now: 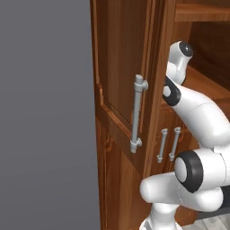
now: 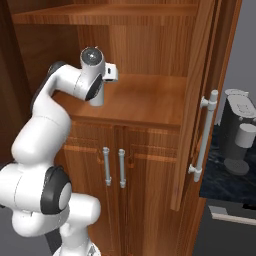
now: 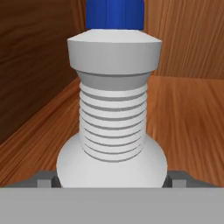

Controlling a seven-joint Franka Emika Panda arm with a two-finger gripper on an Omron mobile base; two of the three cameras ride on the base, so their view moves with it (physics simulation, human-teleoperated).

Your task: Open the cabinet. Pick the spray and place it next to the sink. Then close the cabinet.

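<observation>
The cabinet stands open, its left door (image 1: pixel 119 67) swung toward me with a long silver handle (image 1: pixel 137 112), and its right door (image 2: pixel 200 100) swung out too. My arm reaches onto the wooden shelf (image 2: pixel 145 100) inside. The spray (image 3: pixel 113 109) stands upright on that shelf in the hand view, very close, with its white body, ribbed neck and blue collar. My gripper (image 3: pixel 112 179) is open around the bottle's lower body, a fingertip (image 3: pixel 43 180) low on each side. The nozzle is cut off at the top. The sink is out of view.
Two lower doors with short silver handles (image 2: pixel 114 167) sit under the shelf. A dark coffee machine (image 2: pixel 240 130) stands on a dark counter (image 2: pixel 225 180) to the right of the open door. An upper shelf (image 2: pixel 110 12) hangs above my arm.
</observation>
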